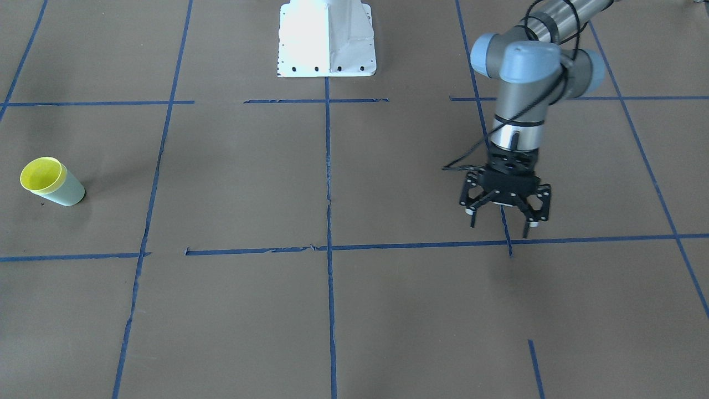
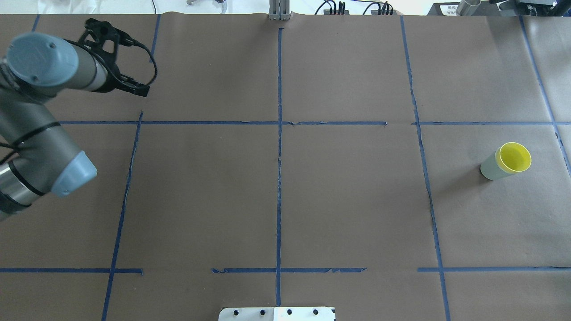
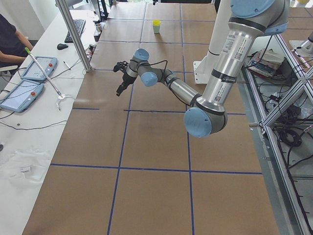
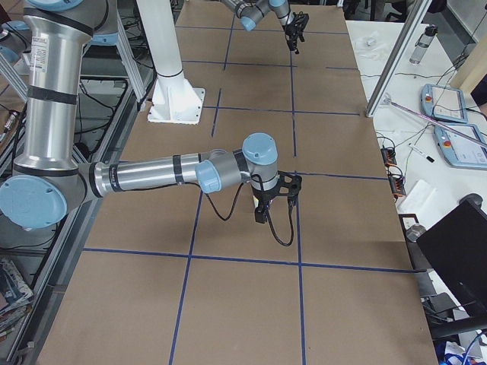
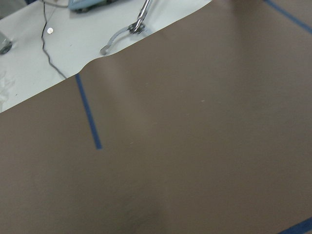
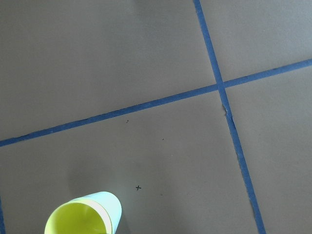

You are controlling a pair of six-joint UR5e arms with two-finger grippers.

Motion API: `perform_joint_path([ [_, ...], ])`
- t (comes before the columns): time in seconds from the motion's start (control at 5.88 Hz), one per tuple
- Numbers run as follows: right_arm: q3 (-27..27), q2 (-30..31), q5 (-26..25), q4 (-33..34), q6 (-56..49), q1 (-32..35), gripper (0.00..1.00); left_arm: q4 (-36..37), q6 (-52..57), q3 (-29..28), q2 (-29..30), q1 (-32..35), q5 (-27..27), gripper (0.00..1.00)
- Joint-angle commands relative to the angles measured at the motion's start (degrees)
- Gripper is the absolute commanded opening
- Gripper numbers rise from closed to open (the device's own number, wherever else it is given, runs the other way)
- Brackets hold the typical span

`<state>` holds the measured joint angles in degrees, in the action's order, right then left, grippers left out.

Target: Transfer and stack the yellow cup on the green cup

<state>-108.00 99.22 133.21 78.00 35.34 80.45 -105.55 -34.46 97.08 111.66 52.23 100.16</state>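
The yellow cup (image 1: pixel 41 173) sits nested inside the green cup (image 1: pixel 69 191), and the pair stands upright on the brown table at the robot's right end. Both also show in the overhead view, the yellow cup (image 2: pixel 515 157) inside the green cup (image 2: pixel 490 168). The right wrist view has the yellow cup (image 6: pixel 78 222) and the green cup (image 6: pixel 113 207) at its bottom left, with no fingers in frame. My left gripper (image 1: pixel 501 221) is open and empty, hanging above the table's far left part. My right gripper (image 4: pixel 278 199) shows in the exterior right view, and it is open.
The white robot base (image 1: pixel 327 39) stands at the table's near middle edge. Blue tape lines (image 2: pixel 279 178) divide the brown paper into squares. A side table with tablets (image 3: pixel 34 68), cables and a keyboard runs along the far side, where a person (image 3: pixel 7 34) sits.
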Motion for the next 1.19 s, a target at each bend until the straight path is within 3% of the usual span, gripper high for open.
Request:
perform_joint_path([
  [0.0, 1.20, -0.43, -0.32, 0.31, -4.91, 0.67, 1.00, 9.11, 9.41, -0.40, -0.91, 8.73, 7.85, 0.99],
  [0.34, 3.75, -0.52, 0.03, 0.40, -12.57, 1.98, 1.00, 17.35, 28.99, -0.32, -5.80, 22.14, 27.53, 1.00],
  [0.51, 3.76, -0.43, 0.12, 0.40, -14.23, 3.03, 1.00, 17.66, 35.71, -0.49, -9.66, 29.34, 33.90, 1.00],
  [0.68, 3.84, -0.60, 0.20, 2.49, -17.82, 3.31, 1.00, 18.53, 38.04, -0.58, -13.01, 33.24, 38.92, 1.00],
  [1.02, 3.23, -2.01, 1.77, 10.29, -26.34, 4.80, 1.00, 19.33, 38.24, -0.74, -18.22, 37.75, 39.51, 1.00],
])
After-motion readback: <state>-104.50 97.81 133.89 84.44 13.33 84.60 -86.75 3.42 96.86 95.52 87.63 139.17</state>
